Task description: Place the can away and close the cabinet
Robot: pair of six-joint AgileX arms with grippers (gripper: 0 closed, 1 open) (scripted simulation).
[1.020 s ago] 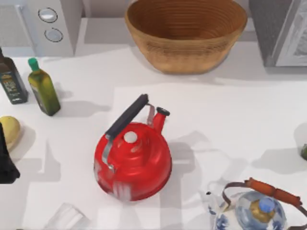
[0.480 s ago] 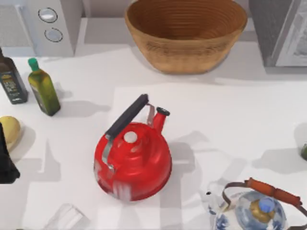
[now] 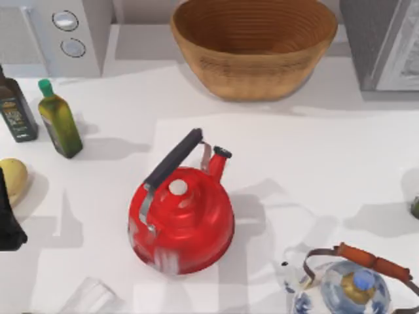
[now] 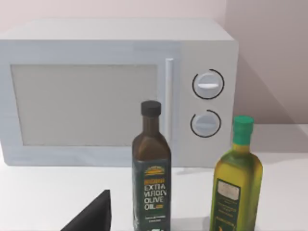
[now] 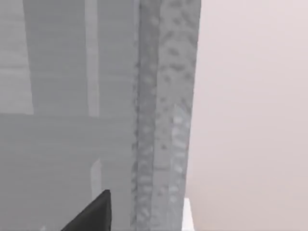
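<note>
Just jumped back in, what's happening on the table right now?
Nothing is being handled at this moment. The left arm's dark body sits at the table's left edge, its wrist camera facing the white microwave, the dark olive oil bottle and the green-capped oil bottle. The right wrist camera faces the grey cabinet. A red kettle stands mid-table, a woven basket behind it.

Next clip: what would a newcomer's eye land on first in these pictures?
The red kettle with its black handle, standing near the middle of the table in the top view, draws the eye first. Behind it, at the far edge, sits a big woven basket. At the table's left stand a dark olive oil bottle and a green oil bottle in front of a white microwave, and a blue-and-white teapot sits at the near right.
</note>
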